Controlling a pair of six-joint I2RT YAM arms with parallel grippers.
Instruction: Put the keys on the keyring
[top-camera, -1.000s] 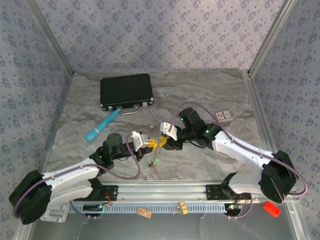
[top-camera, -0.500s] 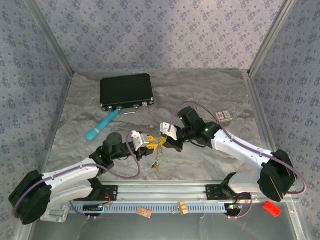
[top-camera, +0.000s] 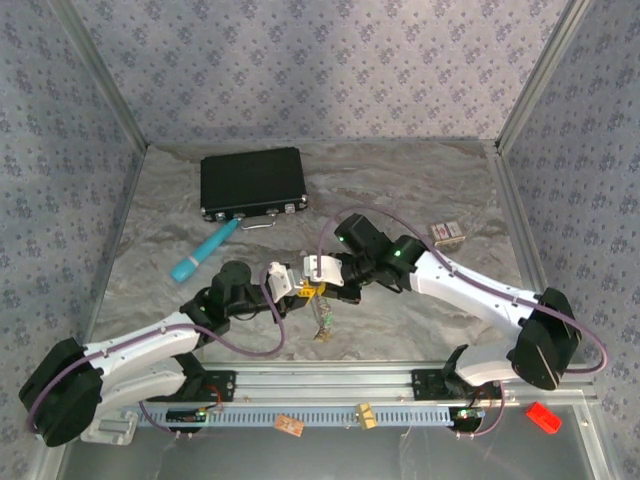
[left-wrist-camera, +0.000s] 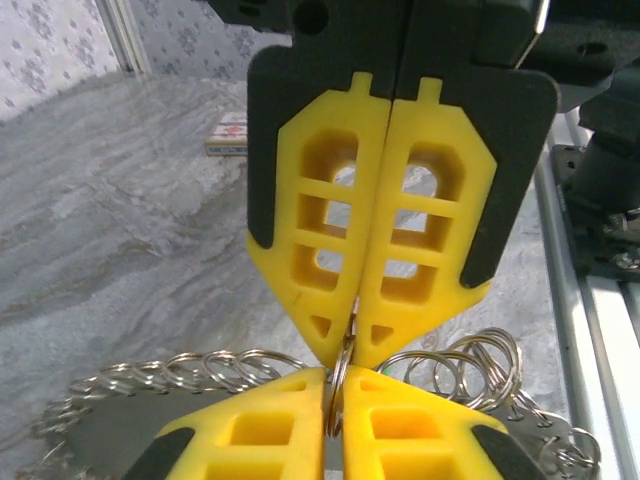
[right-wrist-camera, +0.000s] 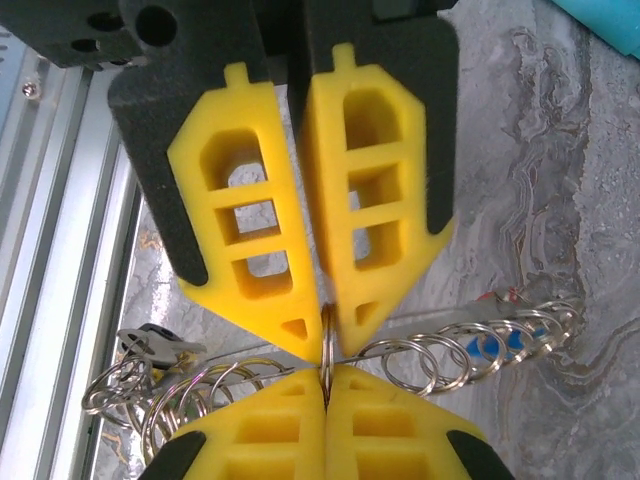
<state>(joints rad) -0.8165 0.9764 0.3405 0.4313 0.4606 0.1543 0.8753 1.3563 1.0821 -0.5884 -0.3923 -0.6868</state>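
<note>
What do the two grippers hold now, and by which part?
The left gripper and the right gripper both pinch the keyring by its thin wire loop, seen edge-on between their fingertips.

keyring (right-wrist-camera: 326, 340) mostly hidden between jaws, keys (top-camera: 322, 322) too small

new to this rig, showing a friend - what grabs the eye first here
Two pairs of yellow jaws meet tip to tip at mid-table, both shut on the thin keyring, its chain of small rings dangling. Back left lie a black case and a teal tube.
</note>
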